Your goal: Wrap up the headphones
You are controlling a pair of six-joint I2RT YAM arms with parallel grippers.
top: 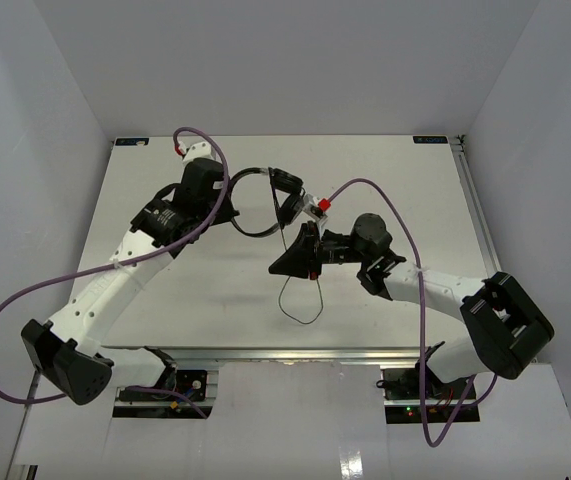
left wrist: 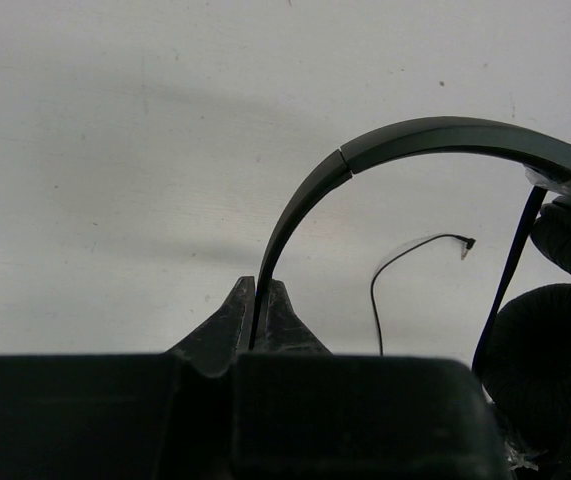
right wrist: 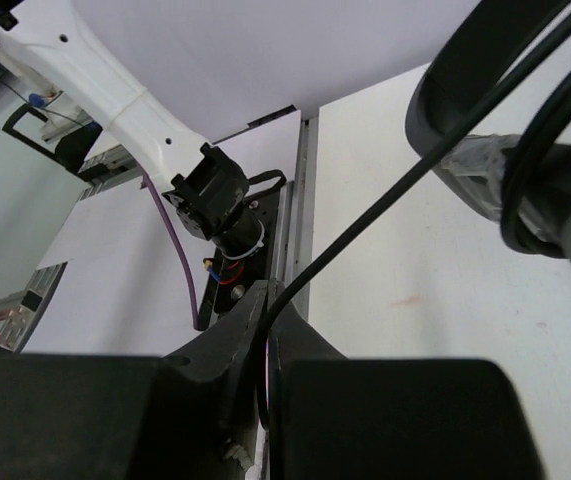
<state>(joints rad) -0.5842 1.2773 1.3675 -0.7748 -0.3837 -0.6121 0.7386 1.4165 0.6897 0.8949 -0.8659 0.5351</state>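
Note:
The black headphones (top: 265,200) are held above the white table at its middle back. My left gripper (top: 227,212) is shut on the thin curved headband (left wrist: 365,160), which rises from between its jaws and arcs right to the padded earcups (left wrist: 545,350). My right gripper (top: 287,262) is shut on the thin black cable (right wrist: 385,205), which runs up right to the earcups (right wrist: 505,150) and winds round them. A loop of cable (top: 300,300) hangs below the right gripper. The cable's end (left wrist: 465,243) lies on the table.
Purple robot cables (top: 25,300) arch over both arms. The table's near edge is a metal rail (top: 295,353). The left arm's base (right wrist: 220,205) shows in the right wrist view. Grey walls stand on three sides.

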